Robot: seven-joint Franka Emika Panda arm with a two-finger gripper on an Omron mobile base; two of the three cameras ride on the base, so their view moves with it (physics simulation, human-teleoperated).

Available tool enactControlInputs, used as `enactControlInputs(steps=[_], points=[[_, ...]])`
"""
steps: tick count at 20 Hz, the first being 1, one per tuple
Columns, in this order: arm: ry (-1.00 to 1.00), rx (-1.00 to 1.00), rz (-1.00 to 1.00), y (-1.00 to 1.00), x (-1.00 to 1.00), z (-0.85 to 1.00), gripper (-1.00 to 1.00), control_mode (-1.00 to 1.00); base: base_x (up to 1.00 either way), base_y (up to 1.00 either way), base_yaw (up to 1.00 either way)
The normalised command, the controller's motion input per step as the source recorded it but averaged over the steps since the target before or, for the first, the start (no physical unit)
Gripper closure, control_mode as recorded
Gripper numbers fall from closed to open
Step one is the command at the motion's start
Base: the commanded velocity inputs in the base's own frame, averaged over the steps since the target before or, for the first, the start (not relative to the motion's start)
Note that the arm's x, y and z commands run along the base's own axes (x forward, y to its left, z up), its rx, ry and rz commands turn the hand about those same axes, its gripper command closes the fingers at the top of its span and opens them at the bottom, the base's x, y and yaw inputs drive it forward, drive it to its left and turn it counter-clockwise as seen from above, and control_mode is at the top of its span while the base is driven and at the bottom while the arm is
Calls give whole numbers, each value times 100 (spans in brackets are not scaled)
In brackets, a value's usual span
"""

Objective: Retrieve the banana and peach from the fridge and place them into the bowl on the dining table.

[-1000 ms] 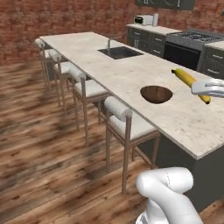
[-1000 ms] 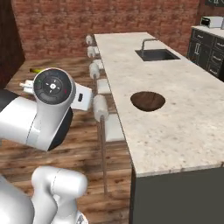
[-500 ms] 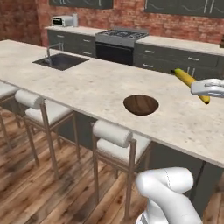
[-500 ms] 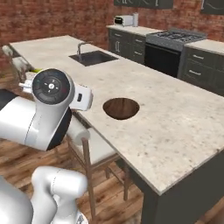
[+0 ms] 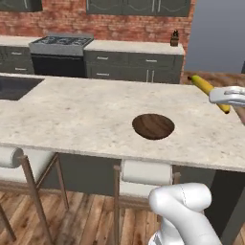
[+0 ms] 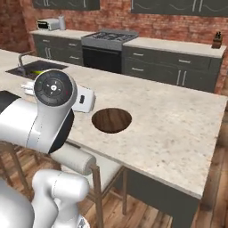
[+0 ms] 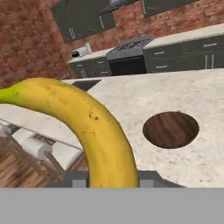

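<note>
Starting at the left of the hand view, we carry the banana up off the dining table; it rises from between our fingers, so the gripper is clamped on the fruit, though the tips themselves sit hidden beneath it. To its right lies the bowl, dark brown and with nothing in it, resting flat on the speckled stone. In the left base view the bowl sits near the table's front edge and the banana hangs well off to its right, beyond the table's corner. We judge the risk to be a release made too soon: the fruit is long and curved, about as wide as the bowl, so a drop from off-centre could tip it over the rim and let it roll off the table's edge. White-cushioned stools stand along the near side. Behind, dark cabinets, a stove and a red brick wall close off the room.
</note>
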Motion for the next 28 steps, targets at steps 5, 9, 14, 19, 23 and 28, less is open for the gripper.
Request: enactControlInputs(steps=[5,9,14,19,23,28], points=[[0,0,0,0,0,0,100,100,36,100,-63],[0,0,0,0,0,0,100,100,63,80,-52],[0,0,0,0,0,0,100,100,52,18,-25],[5,0,-3,0,11,-4,100,-100,42,0,-10],[32,0,-11,6,64,-38,100,-100,0,0,0],[31,0,-10,7,59,-56,100,-100,0,0,0]])
